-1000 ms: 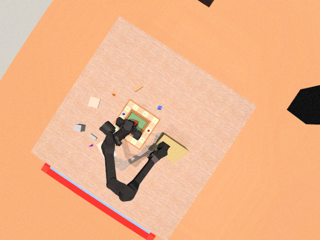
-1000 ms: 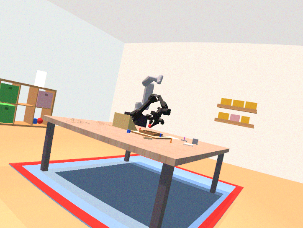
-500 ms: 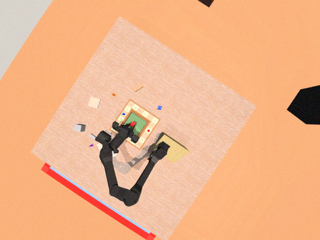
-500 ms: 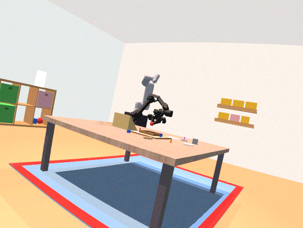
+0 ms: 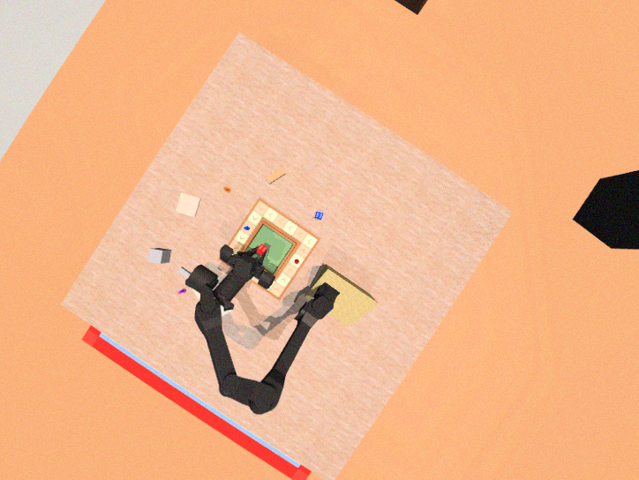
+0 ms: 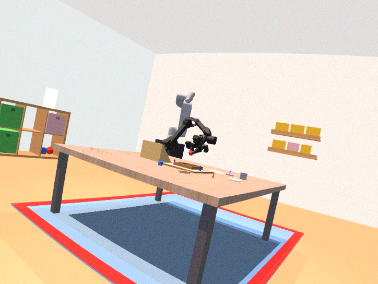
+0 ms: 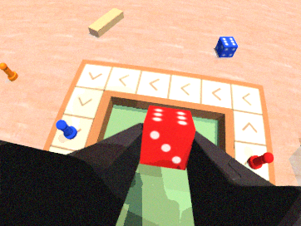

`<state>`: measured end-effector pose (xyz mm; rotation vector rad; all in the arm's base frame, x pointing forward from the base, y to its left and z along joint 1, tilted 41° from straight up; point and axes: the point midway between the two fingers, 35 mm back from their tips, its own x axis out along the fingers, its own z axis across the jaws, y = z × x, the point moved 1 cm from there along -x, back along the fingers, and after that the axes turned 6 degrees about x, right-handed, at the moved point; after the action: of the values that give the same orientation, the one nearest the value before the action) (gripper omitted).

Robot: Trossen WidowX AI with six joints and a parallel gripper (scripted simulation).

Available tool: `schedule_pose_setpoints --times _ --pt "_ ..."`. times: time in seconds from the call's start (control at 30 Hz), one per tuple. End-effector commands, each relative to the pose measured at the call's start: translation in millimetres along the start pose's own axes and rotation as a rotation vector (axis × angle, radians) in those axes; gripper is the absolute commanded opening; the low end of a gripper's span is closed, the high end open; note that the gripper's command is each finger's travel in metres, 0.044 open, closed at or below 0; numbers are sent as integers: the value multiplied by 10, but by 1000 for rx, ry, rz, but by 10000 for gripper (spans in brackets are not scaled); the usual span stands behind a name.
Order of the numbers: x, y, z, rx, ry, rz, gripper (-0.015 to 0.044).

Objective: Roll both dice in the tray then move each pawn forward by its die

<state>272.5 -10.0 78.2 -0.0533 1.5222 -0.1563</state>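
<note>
My gripper (image 5: 261, 251) (image 6: 191, 151) (image 7: 166, 134) is shut on the red die (image 5: 262, 249) (image 6: 190, 153) (image 7: 166, 137) and holds it above the tray (image 5: 281, 247) (image 7: 118, 120). The blue die (image 5: 319, 214) (image 6: 160, 163) (image 7: 226, 46) lies on the table outside the board, six pips up. The blue pawn (image 5: 246, 228) (image 6: 200, 168) (image 7: 66, 130) stands on a square on the board's left side in the wrist view. The red pawn (image 5: 296, 261) (image 6: 174, 160) (image 7: 261, 160) stands on the right side. The fingers hide part of the board and tray.
A wooden block (image 5: 275, 176) (image 6: 184, 172) (image 7: 106, 22) and an orange pawn (image 5: 227, 189) (image 6: 213, 175) (image 7: 8, 71) lie beyond the board. A yellowish box (image 5: 350, 299) (image 6: 154, 151) stands beside it. A pale square (image 5: 188, 205), a grey block (image 5: 159, 255) and a purple piece (image 5: 182, 290) are at the left.
</note>
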Motion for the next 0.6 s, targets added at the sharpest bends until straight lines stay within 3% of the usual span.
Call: schedule_pose_setpoints --times 0.0,0.47,0.57 --pt "-2 0 4 0 -2 0 52" --pt "-264 -300 34 3 5 -8 420" --pt "-117 -273 0 -24 76 136 440"
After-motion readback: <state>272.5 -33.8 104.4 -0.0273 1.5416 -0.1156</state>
